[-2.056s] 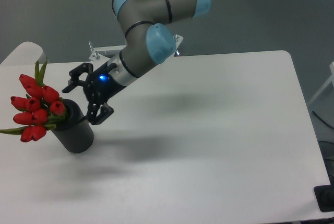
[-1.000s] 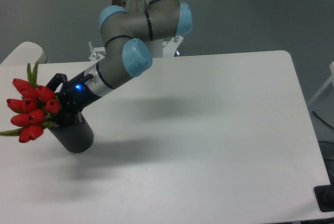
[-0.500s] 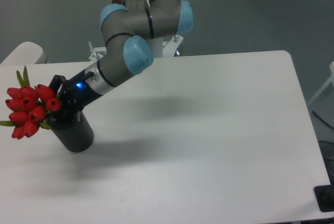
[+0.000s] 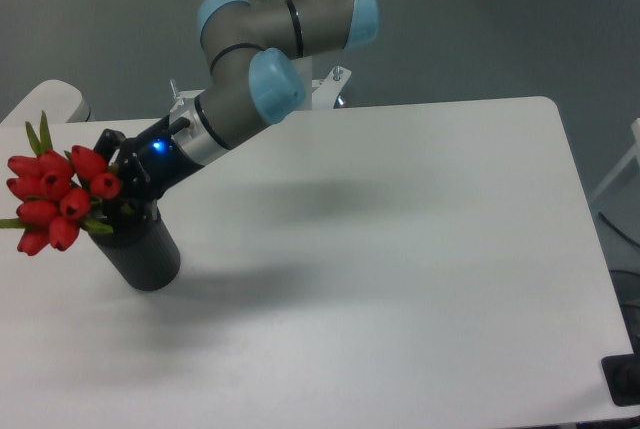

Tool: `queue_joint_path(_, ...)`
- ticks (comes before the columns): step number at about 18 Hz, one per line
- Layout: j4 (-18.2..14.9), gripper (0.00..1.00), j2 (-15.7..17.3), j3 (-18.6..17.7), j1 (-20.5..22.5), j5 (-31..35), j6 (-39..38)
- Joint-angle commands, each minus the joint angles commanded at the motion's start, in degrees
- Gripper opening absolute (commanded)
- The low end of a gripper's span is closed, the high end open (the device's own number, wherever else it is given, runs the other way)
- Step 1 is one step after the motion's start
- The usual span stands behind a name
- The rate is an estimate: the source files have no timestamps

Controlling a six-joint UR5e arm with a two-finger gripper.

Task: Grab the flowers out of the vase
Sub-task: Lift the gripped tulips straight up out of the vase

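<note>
The flowers (image 4: 55,199), a bunch of red tulip buds with green leaves, stick out to the left above the mouth of the vase (image 4: 143,253), a dark grey cylinder standing at the table's left side. My gripper (image 4: 118,201) is black with a blue light and sits right at the vase's mouth, shut on the stems just behind the buds. The stems themselves are hidden by the fingers and the vase rim. The bunch looks slightly raised, its lower part hidden in the vase.
The white table (image 4: 400,249) stretches to the right of the vase. A metal bracket (image 4: 185,101) sits at the table's back edge near the arm's base. A rounded white surface (image 4: 45,101) lies at the far left.
My gripper moved left from beside the vase to its mouth and shut on the flower stems. Since then the bunch has shifted up with the gripper.
</note>
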Motion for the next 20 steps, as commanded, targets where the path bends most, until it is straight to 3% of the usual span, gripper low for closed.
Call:
queue_joint_path(6, 0.0, 0.0, 1.6, 0.8, 2.8, -6.3, -1.6)
queue_joint_path(16, 0.0, 0.0, 2.9, 2.5, 4.7, -9.0, -6.8)
queue_joint_path(20, 0.0, 0.0, 3.3, 5.1, 6.4, -10.7, -13.0)
